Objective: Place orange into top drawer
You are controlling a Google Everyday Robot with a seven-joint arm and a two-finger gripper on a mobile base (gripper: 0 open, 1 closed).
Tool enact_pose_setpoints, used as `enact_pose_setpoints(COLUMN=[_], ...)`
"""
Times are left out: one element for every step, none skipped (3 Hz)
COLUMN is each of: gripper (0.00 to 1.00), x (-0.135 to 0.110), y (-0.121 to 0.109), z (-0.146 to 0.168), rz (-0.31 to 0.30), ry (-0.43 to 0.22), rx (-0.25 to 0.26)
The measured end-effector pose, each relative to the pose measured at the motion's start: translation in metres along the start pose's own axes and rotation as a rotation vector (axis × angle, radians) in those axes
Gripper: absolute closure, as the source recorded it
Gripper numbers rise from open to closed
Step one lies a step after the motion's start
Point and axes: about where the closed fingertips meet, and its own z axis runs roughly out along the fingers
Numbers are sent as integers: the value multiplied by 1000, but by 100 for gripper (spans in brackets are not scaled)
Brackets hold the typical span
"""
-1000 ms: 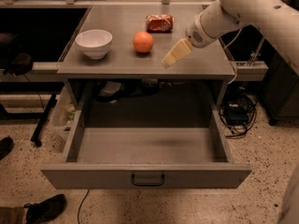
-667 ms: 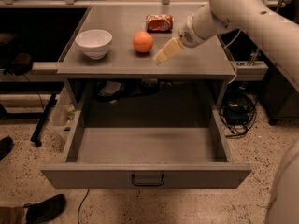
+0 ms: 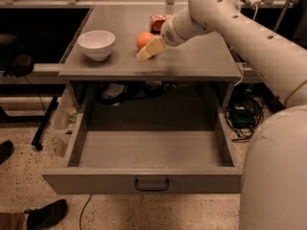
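One small round orange (image 3: 143, 38) fruit on grey metal tabletop (image 3: 201, 61), not yet lifted. Cream-coloured hand (image 3: 145, 55) low, just in front of orange; clenched or released: cannot tell. Wide grey metal top drawer (image 3: 144, 181) below orange, pulled open. Risks: slanted approach nudges orange, rolls it toward white ceramic bowl (image 3: 96, 43) or off edge; shallow pinch slips mid-carry.
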Motion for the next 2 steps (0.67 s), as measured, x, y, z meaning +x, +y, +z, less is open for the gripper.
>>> enact_pose_setpoints(gripper=[0, 0], x=[-12, -17], y=[4, 5], z=[25, 49], rz=[13, 36], ry=[-14, -3], rx=[-13, -42])
